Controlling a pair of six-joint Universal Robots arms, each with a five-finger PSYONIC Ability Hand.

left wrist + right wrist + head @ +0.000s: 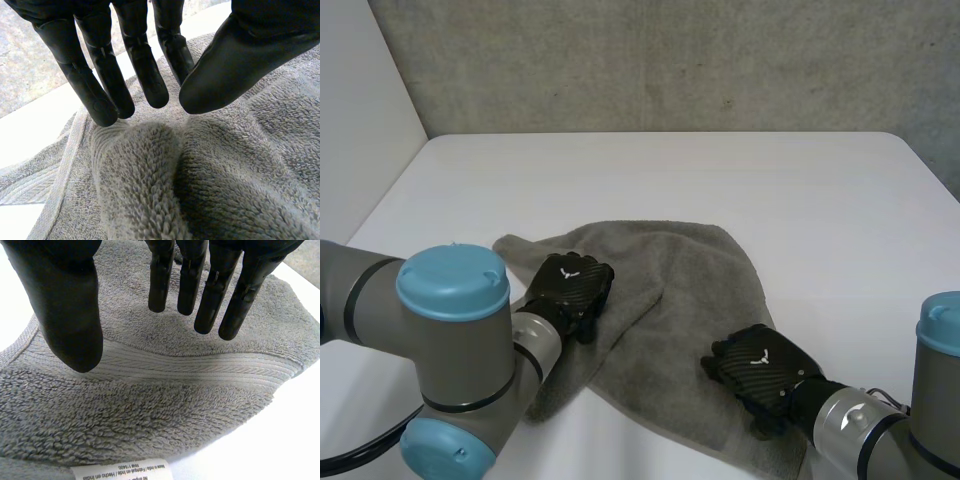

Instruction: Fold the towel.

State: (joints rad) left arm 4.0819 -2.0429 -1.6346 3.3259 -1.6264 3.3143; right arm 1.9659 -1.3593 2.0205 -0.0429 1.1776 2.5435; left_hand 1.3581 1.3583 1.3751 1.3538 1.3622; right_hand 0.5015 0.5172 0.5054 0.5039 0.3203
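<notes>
A grey terry towel (685,275) lies crumpled near the front of the white table (670,170). My left hand (570,285) rests on the towel's left part, close to its left corner. In its wrist view, the fingers (145,75) and thumb close together over a raised ridge of towel (140,160), pinching it. My right hand (760,365) sits on the towel's near right part. Its straight fingers (190,280) and spread thumb hover over the towel's woven band (175,367) by an edge, gripping nothing.
A white care label (122,471) shows at the towel's edge under my right palm. Bare table stretches behind the towel to a grey wall (670,60). The table's left edge (380,200) runs beside a pale wall.
</notes>
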